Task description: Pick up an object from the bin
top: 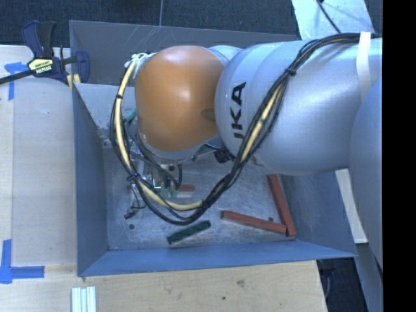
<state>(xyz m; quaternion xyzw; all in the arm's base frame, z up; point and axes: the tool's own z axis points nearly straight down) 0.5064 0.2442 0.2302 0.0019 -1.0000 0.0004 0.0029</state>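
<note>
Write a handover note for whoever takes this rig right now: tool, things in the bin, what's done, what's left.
Tool: low in the left half of the bin, under the orange wrist cover; whether it holds anything cannot be told.
Things: small reddish piece just right of the tool; dark green stick by the lower wall; flat red-brown stick and second red-brown stick at the right.
Done: arm is down in the bin.
Left: grasp confirmed, lift out.

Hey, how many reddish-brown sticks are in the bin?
2. One reddish-brown stick lies near the front wall, right of the dark green stick; the other slants along the right side, their ends close. The arm may hide more.
</note>
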